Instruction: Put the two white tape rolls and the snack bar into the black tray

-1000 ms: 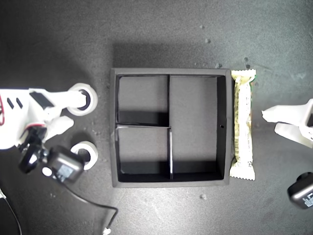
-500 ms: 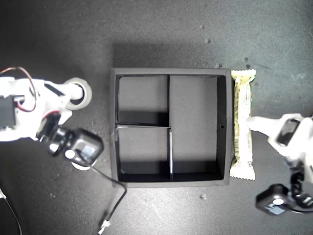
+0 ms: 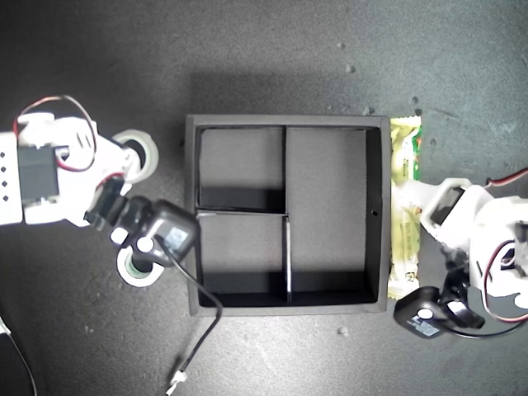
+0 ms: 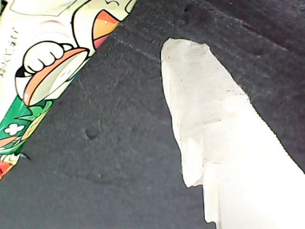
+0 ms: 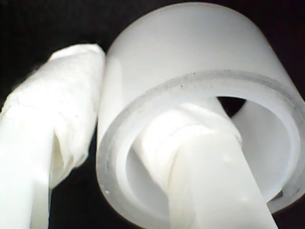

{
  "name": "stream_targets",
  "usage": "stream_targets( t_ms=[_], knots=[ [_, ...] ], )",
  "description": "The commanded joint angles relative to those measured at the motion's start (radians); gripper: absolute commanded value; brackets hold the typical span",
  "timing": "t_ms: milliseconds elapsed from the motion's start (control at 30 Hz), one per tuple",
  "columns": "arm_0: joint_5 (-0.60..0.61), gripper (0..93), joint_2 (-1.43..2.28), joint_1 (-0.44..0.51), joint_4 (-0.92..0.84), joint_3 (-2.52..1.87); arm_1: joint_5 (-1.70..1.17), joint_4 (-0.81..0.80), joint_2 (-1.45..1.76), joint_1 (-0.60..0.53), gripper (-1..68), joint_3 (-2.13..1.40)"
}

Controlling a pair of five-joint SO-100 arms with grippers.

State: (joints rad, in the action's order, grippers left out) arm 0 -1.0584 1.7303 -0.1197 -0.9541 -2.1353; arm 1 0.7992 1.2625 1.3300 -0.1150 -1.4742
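One white tape roll (image 3: 149, 154) lies at the exterior view's left, beside the black tray (image 3: 191, 206). My second gripper (image 3: 132, 157) is shut on that tape roll (image 5: 200, 47), with one finger inside the ring and the other against its outer wall. The second white tape roll (image 3: 136, 271) lies nearer the front, half hidden under that arm's camera block. The snack bar (image 3: 404, 239) lies along the tray's outer wall at the exterior view's right. My first gripper (image 3: 417, 198) is open over the bar's middle. One of its fingers (image 4: 214, 129) rests on the mat, apart from the snack bar (image 4: 47, 62).
All three tray compartments hold nothing. The second arm's black camera block (image 3: 169, 235) and its cable (image 3: 206, 313) hang over the tray's corner at the exterior view's left. The first arm's camera block (image 3: 425, 312) sits by the bar's front end. Dark mat surrounds everything.
Both arms swung in toward the tray. The second gripper closed on the rear tape roll. The first gripper came down over the snack bar, which now shows a green edge.
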Motion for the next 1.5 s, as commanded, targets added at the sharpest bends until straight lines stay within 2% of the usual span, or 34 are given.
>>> stream_targets(
  t_ms=[0,167,633,733,800,900,1033,1233,1367,1467],
  knots=[
    [0.009,0.1,0.091,0.0,-0.048,0.038,-0.291,0.049,0.005,0.009,21.3,0.072],
    [-0.006,0.1,0.143,0.011,-0.063,0.008,-0.17,0.117,0.005,0.015,20.7,0.17],
    [-0.028,0.1,0.179,0.048,-0.067,-0.009,-0.178,-0.028,-0.181,-0.021,21.4,0.069],
    [-0.031,0.1,0.183,0.055,-0.067,-0.006,-0.167,-0.057,-0.181,-0.005,17.7,0.032],
    [-0.031,0.1,0.192,0.061,-0.069,-0.002,-0.16,-0.057,-0.179,0.008,12.3,0.031],
    [-0.029,0.1,0.219,0.077,-0.107,0.035,-0.166,0.037,-0.179,0.02,5.6,0.081],
    [-0.009,0.1,0.241,0.104,-0.216,0.16,-0.224,0.232,-0.167,0.021,0.8,0.215],
    [0.029,0.1,0.236,0.135,-0.342,0.365,-0.259,0.52,-0.169,-0.02,0.6,0.555],
    [0.051,0.1,0.184,0.135,-0.35,0.451,-0.175,0.537,-0.178,-0.011,2.0,0.724],
    [0.069,0.1,0.08,0.13,-0.35,0.535,-0.1,0.477,-0.179,0.014,1.9,0.769]
  ],
)
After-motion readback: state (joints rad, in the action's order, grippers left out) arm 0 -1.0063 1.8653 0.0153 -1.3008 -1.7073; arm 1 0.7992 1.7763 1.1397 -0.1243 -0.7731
